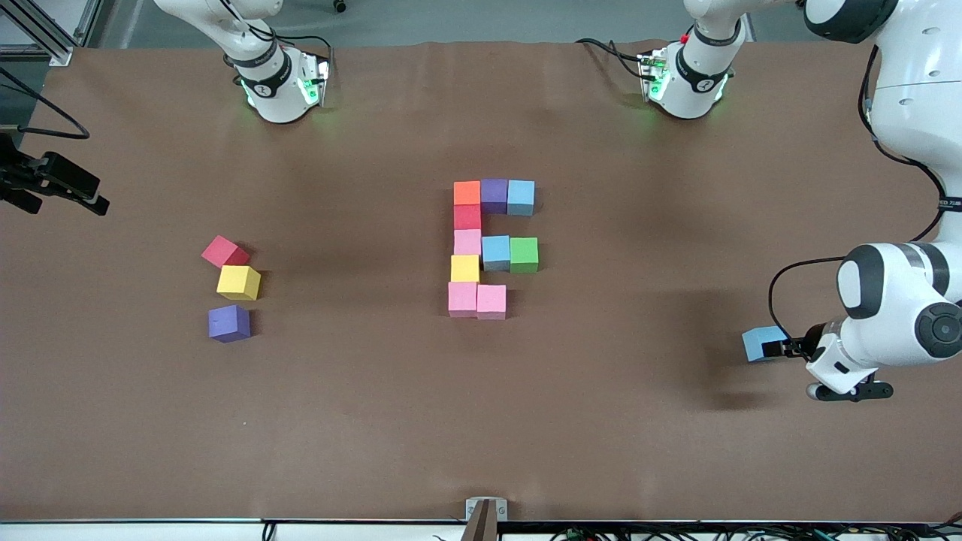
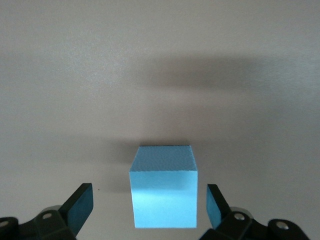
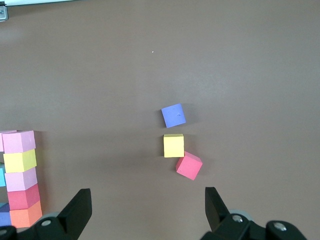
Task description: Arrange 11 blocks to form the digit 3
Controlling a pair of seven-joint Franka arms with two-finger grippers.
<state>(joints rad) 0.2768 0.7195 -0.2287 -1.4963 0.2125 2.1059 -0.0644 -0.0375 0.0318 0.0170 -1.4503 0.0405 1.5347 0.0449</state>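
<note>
Step in hand: pickup of the last blue block [image 1: 760, 343]; judged from the figure, ten of eleven cubes are placed.
Figure [image 1: 490, 248]: mid-tabletop, cubes touching. Column: orange [image 1: 467, 192], red [image 1: 467, 217], pink [image 1: 467, 242], yellow [image 1: 464, 268], pink [image 1: 462, 298], running toward the front camera.
Top bar: purple [image 1: 494, 194] and blue [image 1: 521, 197] beside orange, complete.
Middle bar: blue [image 1: 495, 252] and green [image 1: 524, 254] beside the upper pink, complete.
Bottom bar: one pink [image 1: 491, 301] beside the lower pink; the third place, toward the left arm's end, is unfilled.
Left claw [image 1: 783, 348]: low at the left arm's end of the tabletop, released; in the left wrist view its fingers [image 2: 80, 205] flank the blue block with gaps on both sides, not yet gripping.
Right claw [image 3: 147, 207]: released, holding nothing, waiting high over the right arm's end of the tabletop.
Spare cubes: a red [image 1: 224, 251], a yellow [image 1: 238, 282] and a purple [image 1: 228, 323] lie loose toward the right arm's end, well apart from the figure; red and yellow touch, purple just beside.
Next move: likely a squeeze on the blue block, a lift, a carry to the open place beside the last pink, and a square set-down without nudging its neighbours.
Containers: none in view; every cube rests directly on the tabletop [image 1: 361, 406].
</note>
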